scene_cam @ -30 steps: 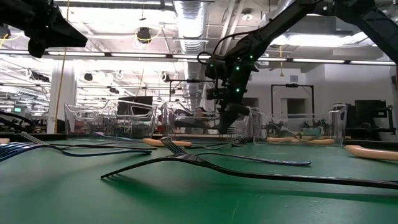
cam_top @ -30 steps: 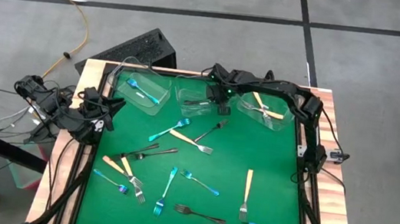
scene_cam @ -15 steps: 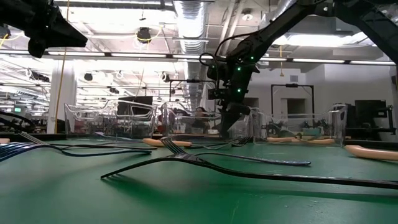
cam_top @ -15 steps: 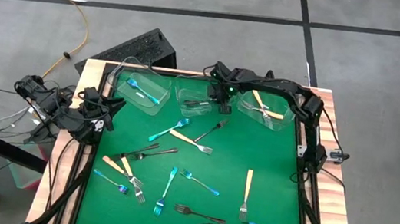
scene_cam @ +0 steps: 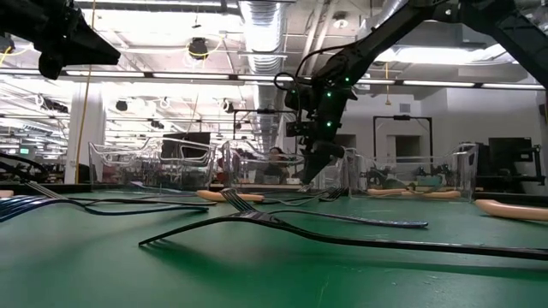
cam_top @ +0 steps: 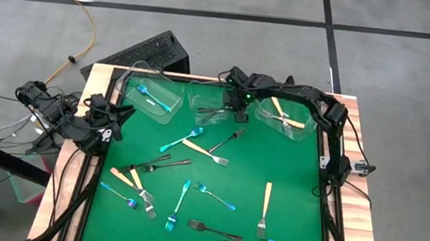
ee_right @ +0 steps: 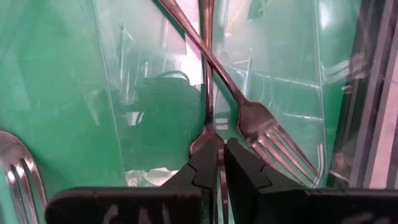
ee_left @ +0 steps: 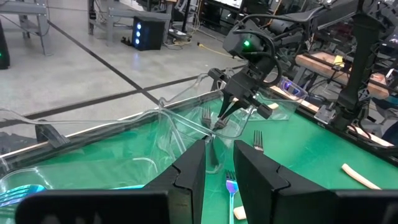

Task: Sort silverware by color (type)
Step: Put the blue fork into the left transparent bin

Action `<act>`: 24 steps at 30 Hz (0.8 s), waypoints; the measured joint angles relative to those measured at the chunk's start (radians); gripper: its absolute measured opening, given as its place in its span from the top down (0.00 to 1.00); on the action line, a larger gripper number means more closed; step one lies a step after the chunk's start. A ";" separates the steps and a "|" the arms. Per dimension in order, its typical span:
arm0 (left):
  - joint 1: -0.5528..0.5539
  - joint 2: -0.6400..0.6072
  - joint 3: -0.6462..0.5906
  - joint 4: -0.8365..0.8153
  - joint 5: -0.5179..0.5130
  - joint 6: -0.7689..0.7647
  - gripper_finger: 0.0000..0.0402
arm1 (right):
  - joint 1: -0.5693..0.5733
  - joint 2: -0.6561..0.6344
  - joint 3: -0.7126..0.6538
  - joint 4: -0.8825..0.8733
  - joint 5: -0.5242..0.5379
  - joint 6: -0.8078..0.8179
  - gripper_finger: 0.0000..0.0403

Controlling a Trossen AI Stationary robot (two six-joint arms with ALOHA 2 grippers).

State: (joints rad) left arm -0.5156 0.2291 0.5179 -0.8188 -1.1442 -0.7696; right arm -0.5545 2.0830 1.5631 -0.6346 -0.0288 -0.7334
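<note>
Dark grey forks (ee_right: 249,118), two of them crossed, lie inside the middle clear tub (cam_top: 215,104) at the far edge of the bench (cam_top: 288,197). Right hand (cam_top: 240,113) hangs over that tub's near rim, fingers a narrow slit apart with a fork's tines running between the tips; whether they are still pinching it is hard to judge from the wrist view. A second ago the fingers were tighter, so this reads as a release just made: one dark fork sorted. Left hand (ee_left: 219,163) waits off the bench's left edge, partly parted, empty. Blue-teal fork (cam_top: 148,94) sits in the left tub, cream-handled forks (cam_top: 284,115) in the right. Many forks of all three kinds remain scattered on the green mat.
</note>
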 joint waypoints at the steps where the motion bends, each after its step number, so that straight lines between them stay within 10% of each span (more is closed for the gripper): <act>1: 0.000 0.000 0.000 0.000 0.000 0.000 0.83 | 0.000 0.000 0.001 -0.002 0.000 0.001 0.87; 24: 0.000 0.000 0.000 0.001 0.014 -0.005 0.83 | 0.136 -0.003 0.544 -0.472 0.005 0.082 0.87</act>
State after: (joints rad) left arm -0.5153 0.2291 0.5179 -0.8181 -1.1305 -0.7746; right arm -0.4185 2.0804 2.1072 -1.1071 -0.0242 -0.6518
